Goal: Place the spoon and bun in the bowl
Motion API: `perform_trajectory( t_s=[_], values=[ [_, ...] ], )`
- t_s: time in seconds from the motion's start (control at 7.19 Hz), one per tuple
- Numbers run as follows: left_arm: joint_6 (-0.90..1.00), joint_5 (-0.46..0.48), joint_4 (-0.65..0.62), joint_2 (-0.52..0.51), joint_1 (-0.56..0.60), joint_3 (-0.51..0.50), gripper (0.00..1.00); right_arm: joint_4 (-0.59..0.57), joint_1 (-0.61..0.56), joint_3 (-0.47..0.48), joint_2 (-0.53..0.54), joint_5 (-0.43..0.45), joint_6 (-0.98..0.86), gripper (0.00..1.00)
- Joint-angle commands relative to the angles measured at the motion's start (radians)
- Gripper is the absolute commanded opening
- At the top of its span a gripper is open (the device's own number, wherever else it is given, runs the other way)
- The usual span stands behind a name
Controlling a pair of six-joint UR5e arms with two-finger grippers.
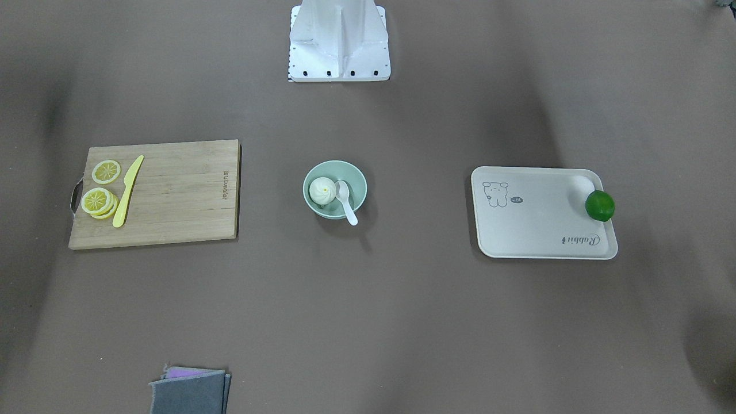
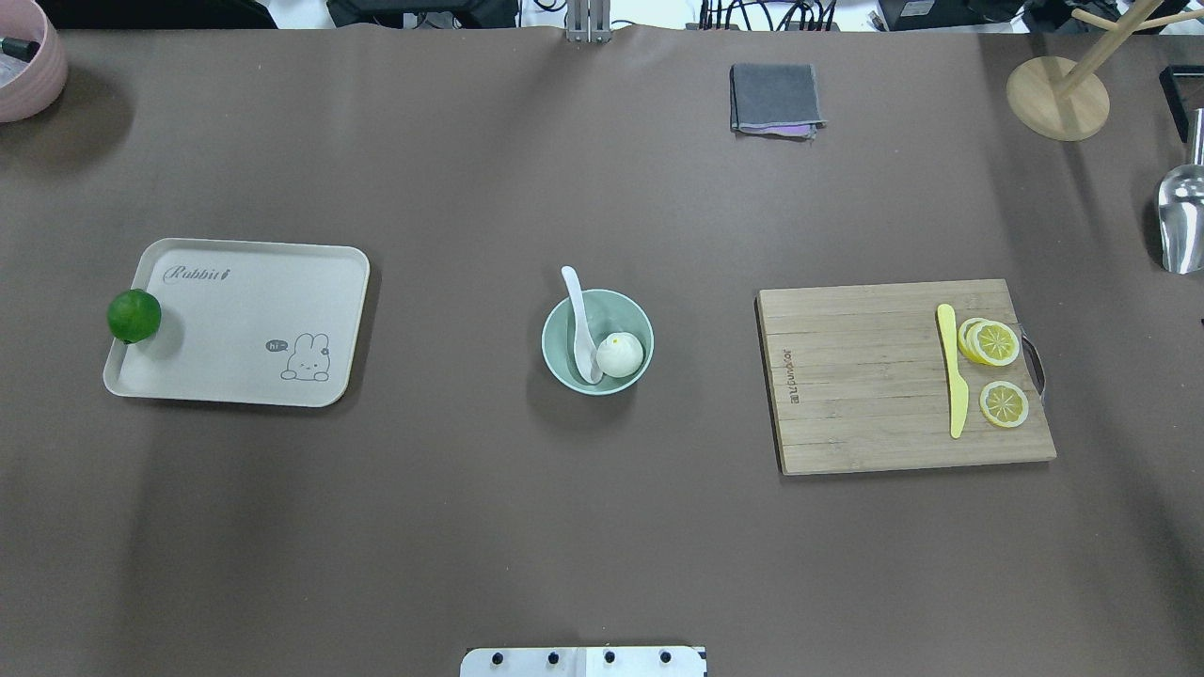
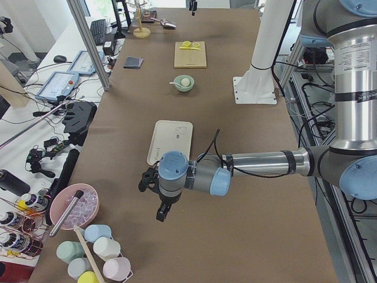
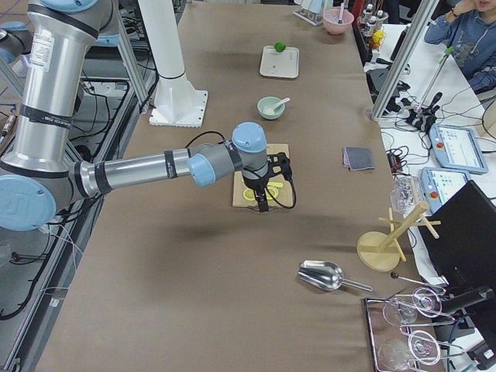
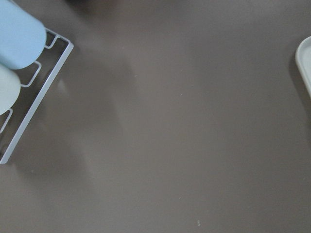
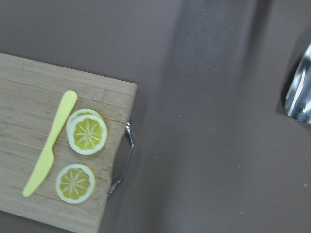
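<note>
The mint-green bowl [image 2: 632, 315] stands at the table's middle, also in the front view [image 1: 359, 183]. The white bun [image 2: 620, 354] lies inside it, as does the white spoon [image 2: 579, 320], scoop in the bowl and handle leaning over the far rim. In the front view the bun [image 1: 322, 191] and spoon [image 1: 347, 202] sit side by side. My left gripper [image 3: 161, 213] hangs near the tray's outer end, far from the bowl. My right gripper [image 4: 261, 203] hangs beyond the cutting board's outer end. Whether either is open, I cannot tell.
A beige tray [image 2: 235, 282] with a green lime [image 2: 134, 315] at its edge lies left. A wooden cutting board [image 2: 865, 376] with a yellow knife [image 2: 952, 367] and lemon slices [image 2: 992, 343] lies right. A grey cloth [image 2: 773, 98], wooden stand [image 2: 1058, 94], metal scoop [image 2: 1180, 221] and pink bowl [image 2: 28, 70] line the edges.
</note>
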State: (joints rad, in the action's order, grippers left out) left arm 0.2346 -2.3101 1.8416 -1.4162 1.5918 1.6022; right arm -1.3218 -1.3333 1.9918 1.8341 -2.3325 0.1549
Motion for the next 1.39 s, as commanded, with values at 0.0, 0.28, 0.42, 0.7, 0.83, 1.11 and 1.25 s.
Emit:
perform_trajectory(
  t_s=[0.0, 0.28, 0.42, 0.7, 0.83, 1.11, 1.25],
  values=[
    [0.003, 0.021, -0.005, 0.010, 0.020, -0.013, 0.99, -0.069, -0.107, -0.088, -0.004, -0.018, -0.246, 1.00],
    [-0.012, 0.008, -0.013, -0.007, 0.025, -0.030, 0.99, -0.070, -0.127, -0.132, -0.030, -0.018, -0.282, 1.00],
    [-0.044, -0.017, -0.092, -0.048, 0.025, -0.028, 0.99, -0.068, -0.127, -0.154, -0.047, -0.018, -0.282, 1.00],
    [-0.046, -0.038, -0.233, -0.079, 0.037, 0.029, 0.99, -0.070, -0.135, -0.174, -0.046, -0.028, -0.282, 1.00],
    [-0.046, -0.038, -0.330, -0.099, 0.037, 0.057, 0.99, -0.062, -0.141, -0.203, -0.050, -0.059, -0.281, 1.00],
    [-0.043, -0.035, -0.343, -0.086, 0.037, 0.062, 0.99, -0.063, -0.145, -0.205, -0.062, -0.082, -0.275, 1.00],
    [-0.041, -0.040, -0.343, -0.086, 0.039, 0.071, 0.99, -0.065, -0.147, -0.205, -0.067, -0.083, -0.273, 1.00]
  ],
)
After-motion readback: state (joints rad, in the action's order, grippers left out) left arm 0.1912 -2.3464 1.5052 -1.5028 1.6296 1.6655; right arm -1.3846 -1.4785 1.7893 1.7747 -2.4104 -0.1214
